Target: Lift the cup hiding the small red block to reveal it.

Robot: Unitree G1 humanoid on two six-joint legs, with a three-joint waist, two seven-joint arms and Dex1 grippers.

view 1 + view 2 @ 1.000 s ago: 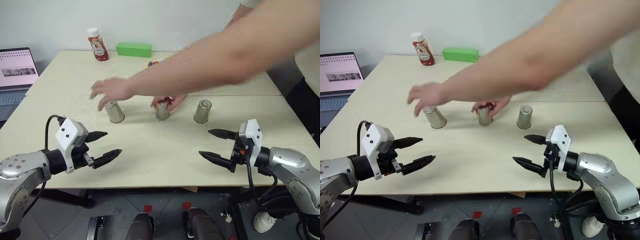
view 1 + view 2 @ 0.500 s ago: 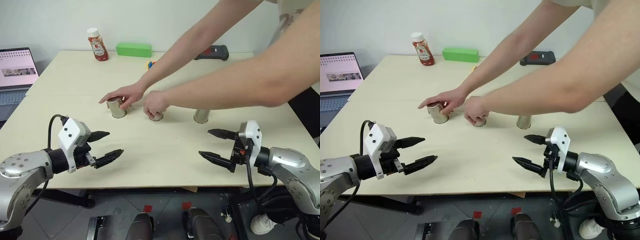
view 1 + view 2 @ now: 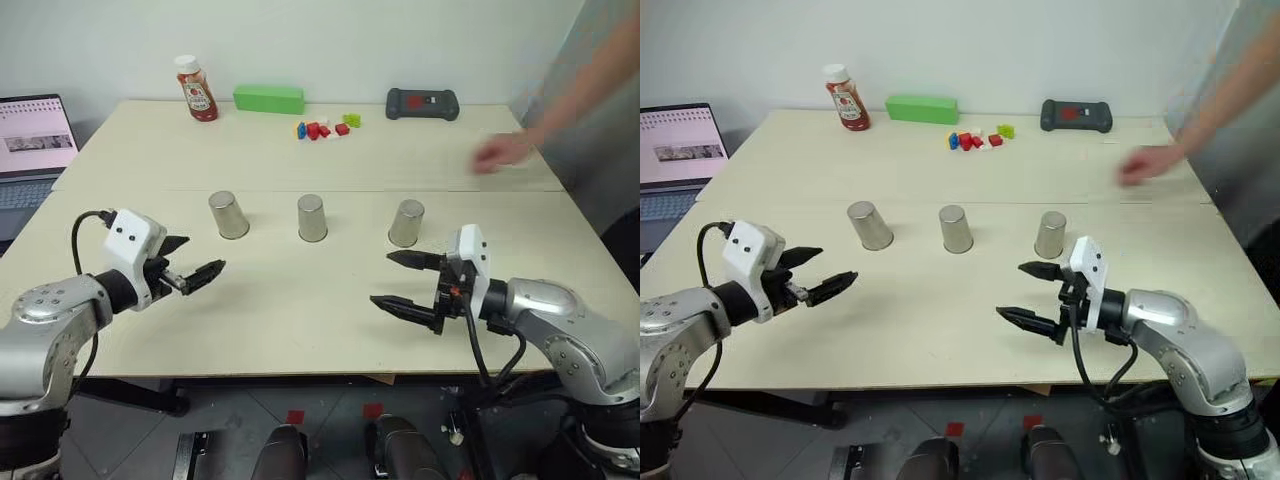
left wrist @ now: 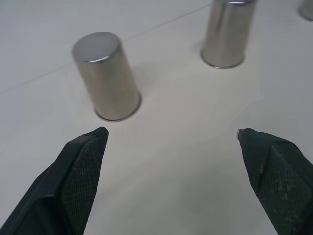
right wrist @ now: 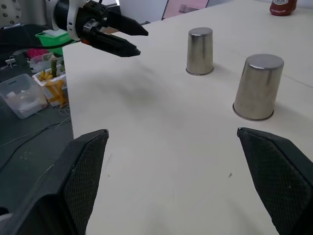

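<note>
Three silvery metal cups stand upside down in a row on the table: left cup (image 3: 229, 215), middle cup (image 3: 312, 217), right cup (image 3: 406, 222). The small red block is hidden; I cannot tell which cup covers it. My left gripper (image 3: 206, 251) is open and hovers a short way in front and to the left of the left cup (image 4: 106, 76), apart from it. My right gripper (image 3: 380, 278) is open, in front of the right cup and pointing left across the table. It touches nothing. The right wrist view takes in the middle cup (image 5: 257, 87) and the left cup (image 5: 200, 51).
A person's hand (image 3: 503, 152) hangs over the table's far right. At the back stand a ketchup bottle (image 3: 197, 90), a green box (image 3: 268, 99), several loose coloured blocks (image 3: 322, 129) and a black device (image 3: 421, 103). A laptop (image 3: 35, 140) sits at the far left.
The person's arms have left the cups and pulled back to the right. My left gripper has moved forward toward the left cup. My right gripper has shifted a little to the left.
</note>
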